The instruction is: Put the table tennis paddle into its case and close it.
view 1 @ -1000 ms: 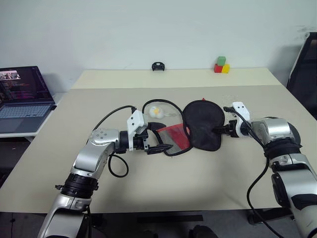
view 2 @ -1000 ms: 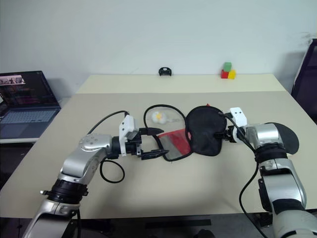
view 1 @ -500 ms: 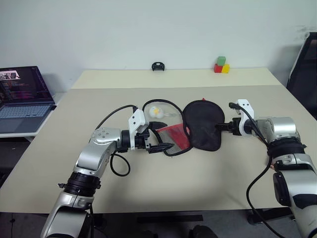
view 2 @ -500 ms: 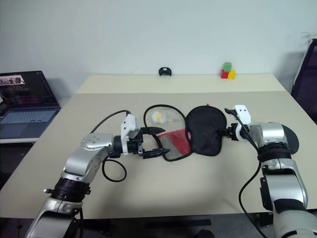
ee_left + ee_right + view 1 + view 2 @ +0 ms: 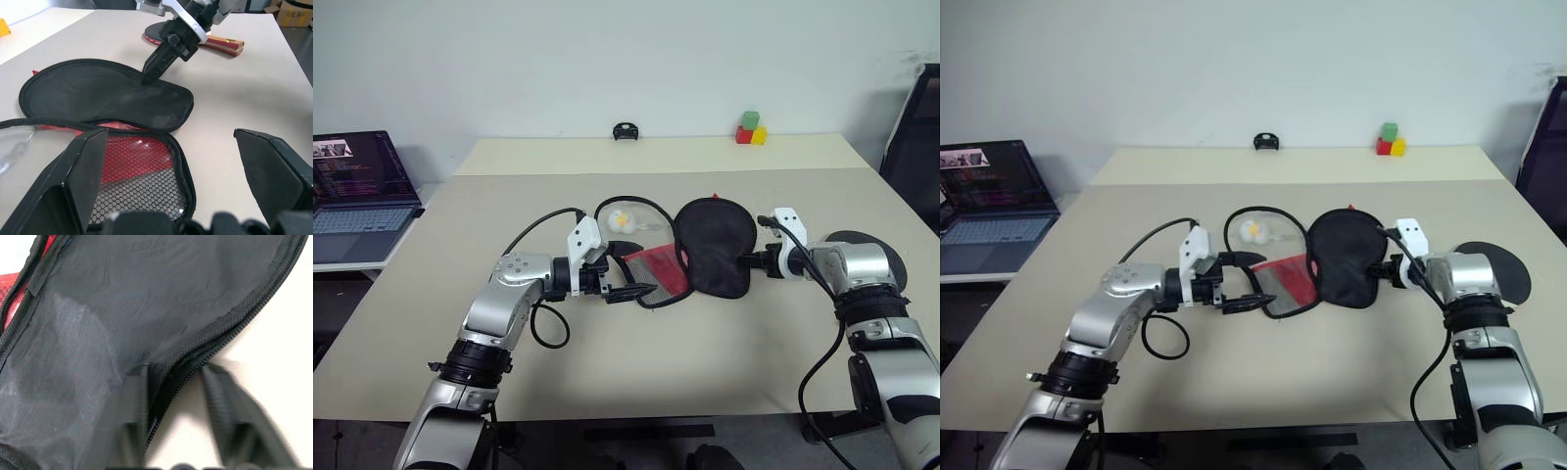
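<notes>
Case (image 5: 713, 247) flap edge sits between my right end effector (image 5: 171, 382) fingers, closing; left end effector (image 5: 625, 275) wide open, empty; thin fabric may slip.

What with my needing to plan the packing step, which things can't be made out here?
Table tennis paddle: in the left wrist view the right gripper covers most of its blade; in the head views the right forearm hides part of it.
Pale item by the case: too small to identify.
Small black object far beyond the case: too small to name.
Laptop: cut off by the left edge.
</notes>
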### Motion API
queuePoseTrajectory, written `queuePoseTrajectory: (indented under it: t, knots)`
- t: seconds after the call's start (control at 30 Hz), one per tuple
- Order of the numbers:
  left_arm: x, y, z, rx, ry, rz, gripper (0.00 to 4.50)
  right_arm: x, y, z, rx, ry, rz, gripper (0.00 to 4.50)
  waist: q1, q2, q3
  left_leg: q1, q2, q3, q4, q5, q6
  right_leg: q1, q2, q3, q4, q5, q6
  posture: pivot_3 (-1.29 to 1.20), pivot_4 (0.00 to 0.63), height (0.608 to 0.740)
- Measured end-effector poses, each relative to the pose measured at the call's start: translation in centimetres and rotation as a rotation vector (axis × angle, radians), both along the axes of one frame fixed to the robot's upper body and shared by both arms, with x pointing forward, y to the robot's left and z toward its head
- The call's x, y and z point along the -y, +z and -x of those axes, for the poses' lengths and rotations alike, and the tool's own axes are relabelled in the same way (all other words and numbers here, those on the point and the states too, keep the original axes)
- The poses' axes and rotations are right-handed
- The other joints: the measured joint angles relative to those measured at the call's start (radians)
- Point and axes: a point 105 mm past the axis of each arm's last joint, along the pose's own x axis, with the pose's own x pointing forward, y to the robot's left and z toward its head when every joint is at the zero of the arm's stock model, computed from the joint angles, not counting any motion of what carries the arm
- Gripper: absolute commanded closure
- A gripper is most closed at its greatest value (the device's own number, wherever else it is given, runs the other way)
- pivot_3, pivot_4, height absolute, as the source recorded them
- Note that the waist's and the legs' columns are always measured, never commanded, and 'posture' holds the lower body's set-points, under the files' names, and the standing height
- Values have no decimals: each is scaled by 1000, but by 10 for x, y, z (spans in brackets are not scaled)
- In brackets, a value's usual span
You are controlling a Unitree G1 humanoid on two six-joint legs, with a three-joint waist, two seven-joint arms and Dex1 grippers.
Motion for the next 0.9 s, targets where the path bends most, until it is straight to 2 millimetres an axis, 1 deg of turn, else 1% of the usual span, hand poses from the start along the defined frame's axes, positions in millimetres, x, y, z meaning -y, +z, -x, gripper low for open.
queuePoseTrajectory:
  t: [0.03, 0.17, 0.4, 0.53, 0.63, 0.67, 0.7, 0.83, 0.9]
  knots:
    - [0, 0, 0, 0, 0, 0, 0, 0, 0, 0, 5, 1, 2, 4475, 0, 0, 0, 0, 0, 0, 0, 0, 0, 0, 0, 0, 0, 0, 0, 0, 150, 740]
    - [0, 0, 0, 0, 0, 0, 0, 1, 2, -3, 21, 4, 20, 4475, 0, 0, 0, 0, 0, 0, 0, 0, 0, 0, 0, 0, 0, 0, 0, 0, 150, 740]
    - [0, 0, 0, 0, 1, 0, 0, 3, 16, -13, 71, 5, 56, 4475, 0, 0, 0, 0, 0, 0, 0, 0, 0, 0, 0, 0, 0, 0, 0, 0, 150, 740]
    - [0, 0, 0, 0, 1, 0, 0, 5, 17, -16, 74, 11, 80, 4475, 0, 0, 0, 0, 0, 0, 0, 0, 0, 0, 0, 0, 0, 0, 0, 0, 150, 740]
    - [0, 0, 0, 0, 1, 0, 0, 2, 16, -15, 67, 35, 68, 4475, 0, 0, 0, 0, 0, 0, 0, 0, 0, 0, 0, 0, 0, 0, 0, 0, 150, 740]
    - [0, 0, 0, 0, 1, 0, 0, 1, 16, -15, 65, 43, 64, 4086, 0, 0, 0, 0, 0, 0, 0, 0, 0, 0, 0, 0, 0, 0, 0, 0, 150, 740]
    - [0, 0, 0, 0, 1, 1, 0, 0, 16, -15, 65, 45, 63, 3865, 0, 0, 0, 0, 0, 0, 0, 0, 0, 0, 0, 0, 0, 0, 0, 0, 150, 740]
    - [0, 0, 0, 1, 2, 1, 0, 4, 16, -16, 71, 27, 88, 2597, 0, 0, 0, 0, 0, 0, 0, 0, 0, 0, 0, 0, 0, 0, 0, 0, 150, 740]
    - [0, 0, 0, 1, 2, 2, 0, 7, 15, -18, 86, 9, 107, 2597, 0, 0, 0, 0, 0, 0, 0, 0, 0, 0, 0, 0, 0, 0, 0, 0, 150, 740]
